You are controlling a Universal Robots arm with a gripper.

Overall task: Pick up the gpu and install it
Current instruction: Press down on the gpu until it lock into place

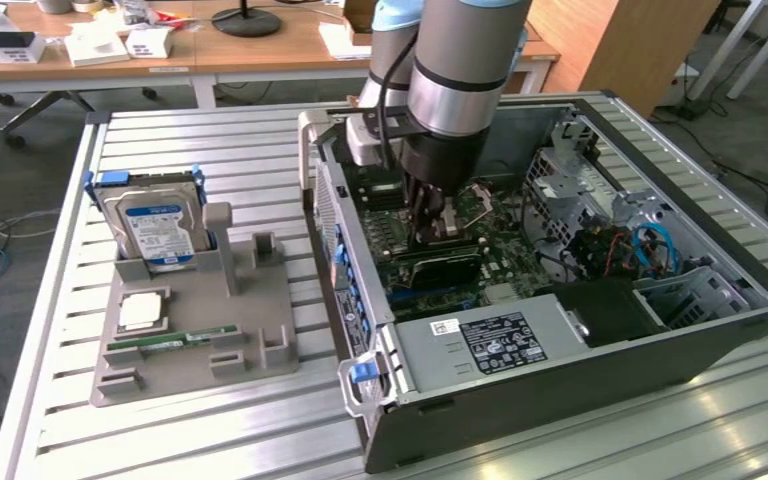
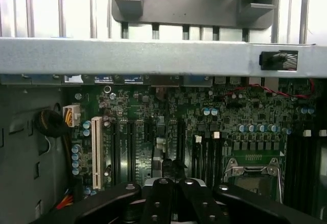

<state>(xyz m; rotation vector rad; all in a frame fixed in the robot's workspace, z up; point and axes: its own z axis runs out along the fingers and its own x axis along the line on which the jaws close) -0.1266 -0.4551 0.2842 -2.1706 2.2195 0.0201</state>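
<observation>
The arm reaches down into the open computer case (image 1: 704, 330), which lies on its side on the slatted metal surface (image 1: 224, 140), and its hand (image 1: 434, 222) is low over the motherboard (image 1: 418, 250). The hand is closed tight; its black fingers (image 2: 168, 198) meet at the middle in the wrist view, and whether anything thin is pinched between them cannot be made out. Just beside the hand in the exterior view, toward the front of the case, a dark flat rectangular card — the gpu (image 1: 440, 268) — lies down among the board's slots, close under the fingertips; whether the fingers are touching it I cannot tell. In the wrist view the board shows rows of dark slots, a white slot (image 2: 96, 152) to one side, and the silver CPU socket frame (image 2: 253, 170) near the fingers. The grey power supply (image 1: 484, 345) with its label sits in the near corner of the case. To the exterior view's left of the case stands a grey parts holder (image 1: 244, 330) carrying an upright silver hard drive (image 1: 157, 230) with a blue-and-white label, a square chip (image 1: 140, 312), and a narrow green RAM stick (image 1: 171, 342) lying flat. A wooden desk (image 1: 224, 50) with papers and boxes stands behind.
</observation>
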